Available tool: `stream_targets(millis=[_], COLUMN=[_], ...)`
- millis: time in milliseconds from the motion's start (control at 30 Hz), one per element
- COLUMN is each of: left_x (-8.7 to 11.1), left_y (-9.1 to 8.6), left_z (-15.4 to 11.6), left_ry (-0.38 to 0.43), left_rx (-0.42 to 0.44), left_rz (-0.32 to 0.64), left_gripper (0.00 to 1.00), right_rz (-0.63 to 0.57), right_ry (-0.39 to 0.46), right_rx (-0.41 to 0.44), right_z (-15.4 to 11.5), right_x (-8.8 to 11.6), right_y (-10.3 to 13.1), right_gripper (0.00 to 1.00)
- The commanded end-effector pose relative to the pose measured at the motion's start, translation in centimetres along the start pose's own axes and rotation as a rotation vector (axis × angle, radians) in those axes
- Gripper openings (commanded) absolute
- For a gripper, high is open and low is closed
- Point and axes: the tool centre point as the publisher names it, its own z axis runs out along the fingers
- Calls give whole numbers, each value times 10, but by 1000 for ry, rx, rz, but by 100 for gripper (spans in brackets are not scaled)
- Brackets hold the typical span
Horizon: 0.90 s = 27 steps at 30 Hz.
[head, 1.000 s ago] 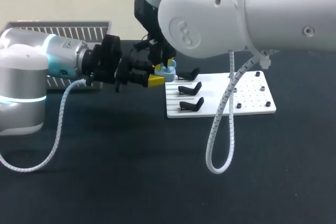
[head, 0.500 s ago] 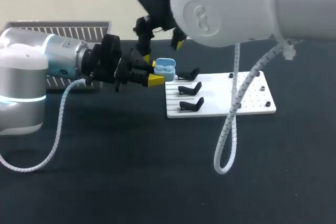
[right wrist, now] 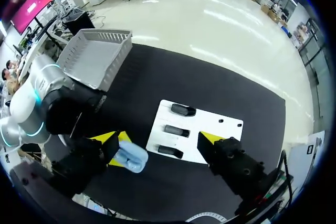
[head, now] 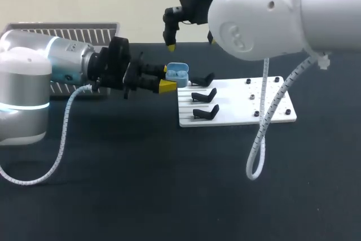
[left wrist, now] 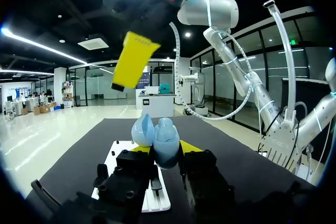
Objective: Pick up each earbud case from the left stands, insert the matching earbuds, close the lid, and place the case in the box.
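Over the far middle of the counter (head: 141, 184), beside the white stand plate (head: 231, 105), my left fingers (head: 167, 87) are clamped on the blue earbud case (head: 177, 73), lid open, presumably so my right fingers (head: 170, 42), spread apart above, can close the lid over the earbuds.

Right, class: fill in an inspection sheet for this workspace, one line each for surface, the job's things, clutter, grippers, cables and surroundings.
Surface: dark table with a white board on it.
Job's things: blue earbud case, lid open, held beside the board; three black stands on the board, no case on them; grey box at the far left.
Clutter: nothing seen.
Grippers: left gripper shut on the earbud case; right gripper open, above, holding nothing.
Cables: left arm's cable and right arm's cable, both white coils hanging in loops; the right one crosses in front of the board.
Surroundings: large office hall with desks, people and glass walls.
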Motion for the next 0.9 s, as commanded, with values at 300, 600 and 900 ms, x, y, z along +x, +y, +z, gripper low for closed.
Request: stream_targets(millis=[300,600,900], left_x=[0,0,0], left_y=[-1,-1,-1], left_z=[0,0,0], left_ry=[-2,-2,-2], left_rx=[-4,-4,-4], left_rz=[3,3,3], left_gripper=[0,0,0], right_rz=[44,24,5], right_ry=[66,114,121], right_rx=[-9,-24,-33], right_z=[31,49,38], right_x=[-11,-1,23], right_y=[-21,-22,-17], right_gripper=[100,100,100])
